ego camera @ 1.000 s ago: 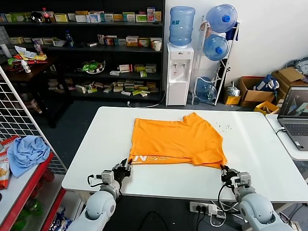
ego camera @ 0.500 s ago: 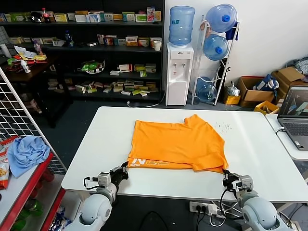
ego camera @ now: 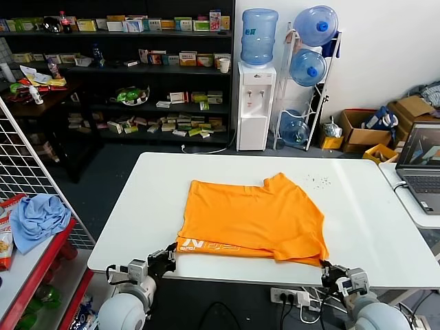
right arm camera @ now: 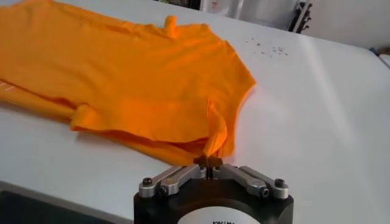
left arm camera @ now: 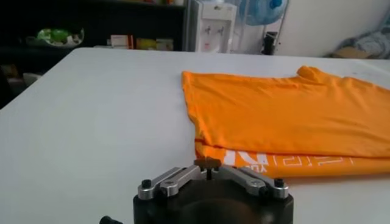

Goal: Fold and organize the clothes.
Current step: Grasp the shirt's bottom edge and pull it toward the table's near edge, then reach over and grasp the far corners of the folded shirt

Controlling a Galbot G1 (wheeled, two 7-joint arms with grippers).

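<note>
— What had changed since the earlier look?

— We saw that the orange T-shirt (ego camera: 253, 218) had slid toward the near edge of the white tabletop (ego camera: 137, 206). A second before, its front hem lay well back from that edge; now the hem with the white lettering (ego camera: 206, 245) sat close to it. Both arms had drawn back toward the body, so less of them showed at the bottom of the head view.

— And the grippers?

— We found the left gripper (ego camera: 167, 256) clenched at the shirt's near left corner. In the left wrist view its fingertips (left arm camera: 208, 163) met tight together right at the folded hem, and the shirt (left arm camera: 286, 122) spread away beyond them. The right gripper (ego camera: 328, 269) was also clenched, and in the right wrist view we saw a pinch of orange cloth rising straight from between its fingertips (right arm camera: 208, 162), so it was grasping the shirt's near right corner (right arm camera: 216, 135).

— Was the left one truly holding cloth?

— It looked so to us, but the fabric between its tips was too small to make out clearly.

— Anything hidden?

— The shirt lay doubled, with a lower layer peeking out along the front, so we could not read the whole lettering. A light blue cloth (ego camera: 38, 216) lay on a side shelf to the left.
</note>
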